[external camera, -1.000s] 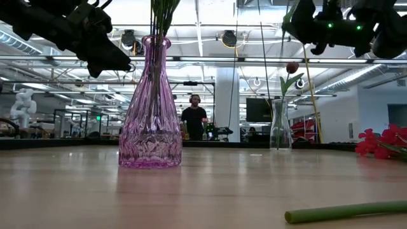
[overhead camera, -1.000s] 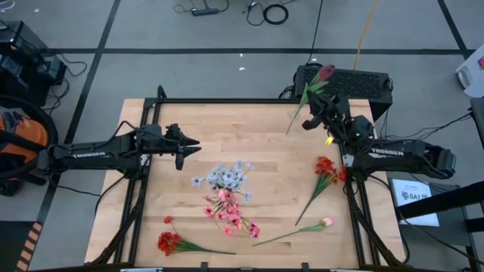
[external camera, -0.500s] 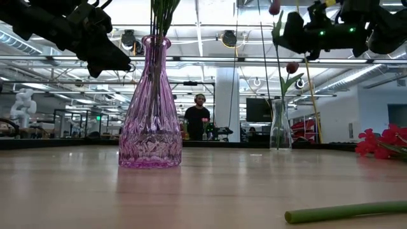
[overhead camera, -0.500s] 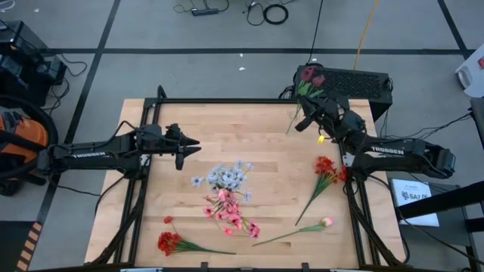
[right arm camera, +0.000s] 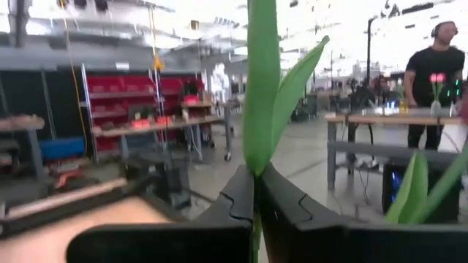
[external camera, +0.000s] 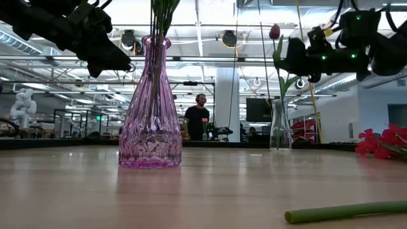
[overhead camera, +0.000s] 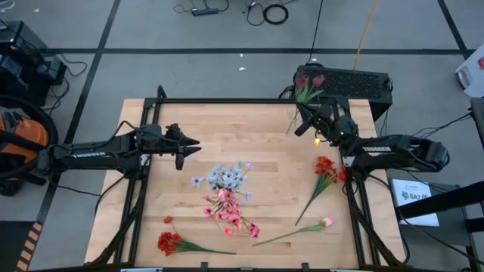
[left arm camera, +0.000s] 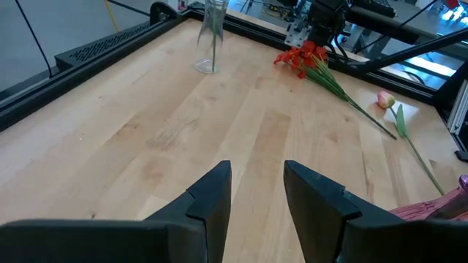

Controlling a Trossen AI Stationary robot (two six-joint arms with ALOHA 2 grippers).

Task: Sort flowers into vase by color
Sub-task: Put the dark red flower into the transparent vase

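My right gripper (overhead camera: pixel 303 125) (external camera: pixel 283 57) is over the table's far right corner, shut on a red tulip (external camera: pixel 275 32) above the clear vase (external camera: pixel 278 124) (left arm camera: pixel 210 36). Two red heads (overhead camera: pixel 311 78) show side by side there. The purple vase (external camera: pixel 151 102) stands mid-table with green stalks in it. Blue-white (overhead camera: pixel 227 177) and pink (overhead camera: pixel 231 211) sprays spread above it. A red spray (overhead camera: pixel 325 168), a pink bud stem (overhead camera: pixel 291 233) and another red spray (overhead camera: pixel 168 242) lie flat on the wood. My left gripper (overhead camera: pixel 190 143) (left arm camera: pixel 256 190) waits open above the table's left half. My right gripper pinches the tulip's green stalk (right arm camera: pixel 254 157) between its two fingers, just under a long leaf (right arm camera: pixel 292 80). The fingers lie roughly level and across the stalk. The tulip stands upright, clear of the table, its head above the fingers. Whether its lower end is inside the clear vase I cannot tell.
The table's black frame (overhead camera: pixel 227 100) runs along the far edge, with a black box (overhead camera: pixel 355 81) just behind the right corner. Bare wood (left arm camera: pixel 183 124) lies between the two vases. A person (external camera: pixel 200 117) stands in the room far behind the table.
My right gripper has moved down and slightly toward the table's left, staying shut on the tulip. The tulip has stayed roughly upright. Its head has come down next to the red head that stands in the clear vase.
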